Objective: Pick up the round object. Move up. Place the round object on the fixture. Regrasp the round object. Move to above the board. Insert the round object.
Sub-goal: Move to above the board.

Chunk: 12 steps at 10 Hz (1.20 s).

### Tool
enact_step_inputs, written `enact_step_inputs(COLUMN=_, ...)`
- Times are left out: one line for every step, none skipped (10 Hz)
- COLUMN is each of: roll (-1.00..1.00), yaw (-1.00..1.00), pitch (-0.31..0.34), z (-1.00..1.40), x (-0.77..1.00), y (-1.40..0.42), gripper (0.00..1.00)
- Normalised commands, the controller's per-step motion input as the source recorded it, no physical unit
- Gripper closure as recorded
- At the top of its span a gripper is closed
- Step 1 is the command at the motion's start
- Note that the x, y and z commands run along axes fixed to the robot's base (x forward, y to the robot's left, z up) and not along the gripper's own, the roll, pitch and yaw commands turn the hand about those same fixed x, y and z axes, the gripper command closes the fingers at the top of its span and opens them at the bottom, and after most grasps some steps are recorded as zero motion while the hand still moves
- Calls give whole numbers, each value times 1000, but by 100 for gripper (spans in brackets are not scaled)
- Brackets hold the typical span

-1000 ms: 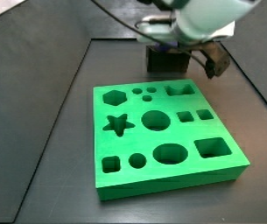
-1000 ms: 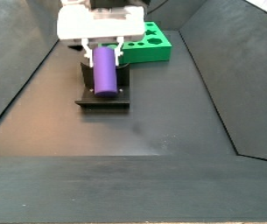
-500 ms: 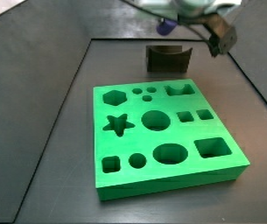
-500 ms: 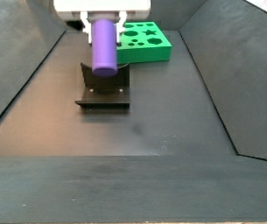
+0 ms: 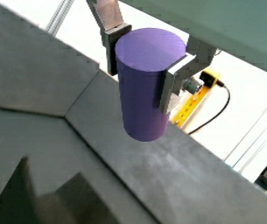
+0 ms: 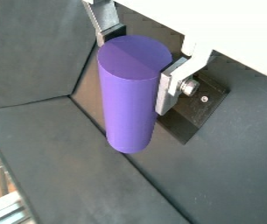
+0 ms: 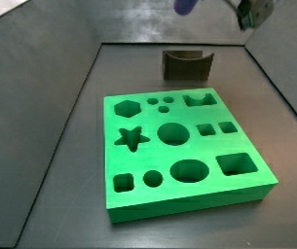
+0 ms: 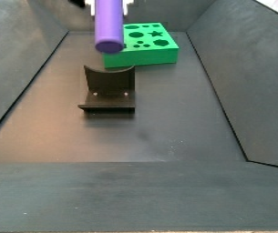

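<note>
In both wrist views my gripper is shut on the round object, a smooth purple cylinder hanging lengthwise below the silver fingers. In a side view the round object hangs upright high above the fixture, apart from it; the gripper is cut off by the frame edge there. The fixture stands bare, its curved notch holding nothing. The board, bright green with cut-out holes, lies flat beside the fixture. A purple tip shows at the frame edge.
Dark sloping walls enclose the black floor on both sides. A black cable shows beyond the wall in a wrist view.
The gripper has risen straight up with the round object, lifting it off the fixture's notch. The fixture now stands without it. The board has not moved.
</note>
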Motion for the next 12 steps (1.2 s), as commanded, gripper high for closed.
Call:
enact_step_inputs(roll=-49, yaw=51, pitch=103, z=1000, x=-87, y=-13, gripper=100)
enact_step_inputs(roll=-48, yaw=67, pitch=82, z=1000, x=-82, y=-14, gripper=100)
enact_step_inputs(roll=-45, yaw=75, pitch=71, z=1000, x=-78, y=-15, gripper=100)
enact_step_inputs(roll=-45, yaw=76, pitch=62, z=1000, x=-72, y=-15, gripper=100)
enact_step_inputs(roll=-44, yaw=71, pitch=51, z=959, x=-53, y=-20, gripper=100)
enact_step_inputs(roll=-39, yaw=67, pitch=48, z=789, x=-32, y=-20, gripper=100)
enact_step_inputs(roll=-36, yaw=60, pitch=53, z=616, x=-14, y=-20, gripper=100)
enact_step_inputs(roll=-36, yaw=56, pitch=62, z=504, x=-7, y=-20, gripper=100)
enact_step_inputs(roll=-37, yaw=51, pitch=78, z=224, x=8, y=-22, gripper=100)
enact_step_inputs(roll=-1000, yaw=-87, pitch=9, z=139, x=-428, y=-1000, gripper=100)
enact_step_inputs(roll=-1000, yaw=-87, pitch=4, z=132, x=-427, y=-1000, gripper=100)
enact_step_inputs(roll=-1000, yaw=-86, pitch=-2, z=151, x=-449, y=-1000, gripper=100)
